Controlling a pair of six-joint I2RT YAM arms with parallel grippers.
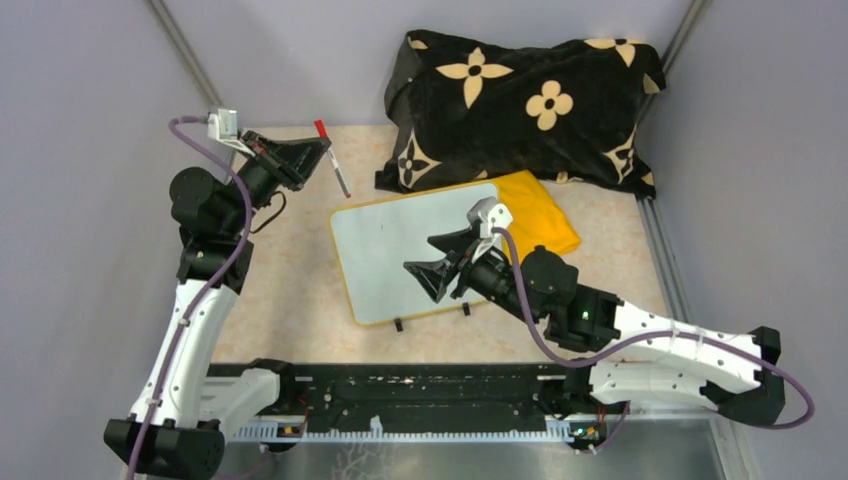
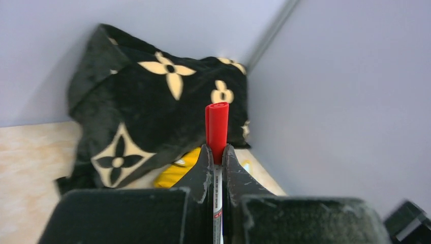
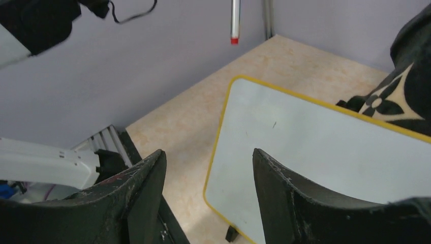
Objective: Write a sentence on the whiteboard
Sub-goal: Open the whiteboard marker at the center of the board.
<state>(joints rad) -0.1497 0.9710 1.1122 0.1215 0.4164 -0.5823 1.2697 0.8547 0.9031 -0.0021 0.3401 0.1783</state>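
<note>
The whiteboard, white with a yellow rim, lies flat mid-table and its surface looks blank; no sentence shows on it. My left gripper is raised off the board's far left corner, shut on a thin marker with a red cap sticking out past the fingertips. In the left wrist view the gripper pinches the marker's white barrel. The marker's lower red end hangs in the air, clear of the board. My right gripper hovers open over the board's near part, with nothing between its jaws.
A black pillow with cream flowers fills the back of the table. A folded yellow cloth lies at the board's right edge. Two black clip feet stick out at the board's near edge. Grey walls close in left and right.
</note>
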